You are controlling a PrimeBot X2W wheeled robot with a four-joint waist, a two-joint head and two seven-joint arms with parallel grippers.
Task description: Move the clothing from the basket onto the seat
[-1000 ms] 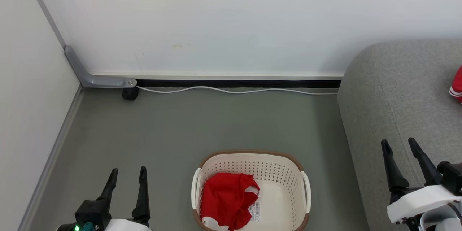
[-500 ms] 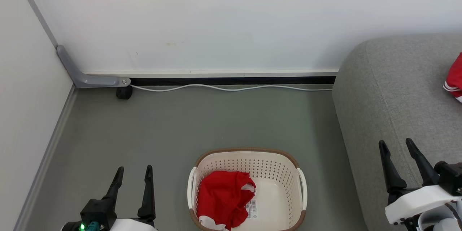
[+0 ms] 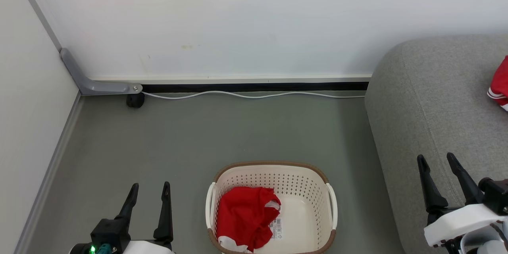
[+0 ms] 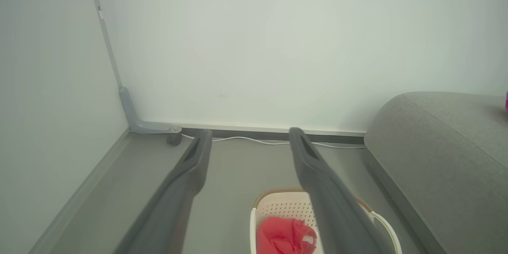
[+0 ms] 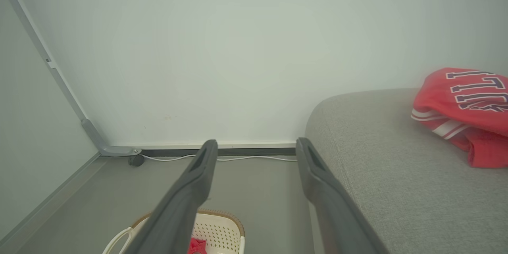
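Red clothing (image 3: 244,218) unmoved in basket (image 3: 274,164), left pincer (image 3: 151,185) nearer

red clothing (image 3: 244,218); cream perforated basket (image 3: 301,190), brown rim; light grey seat (image 3: 432,103); grey-green floor (image 3: 198,135).

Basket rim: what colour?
The basket rim is brown with a woven look; the walls are cream-white. Best in the head view.

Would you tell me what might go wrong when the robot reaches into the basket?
The red garment sits bunched against the left wall of the basket, so the open left gripper might catch the perforations or handle and drag the basket. Loose fabric could snag the rim when lifted toward the sofa.
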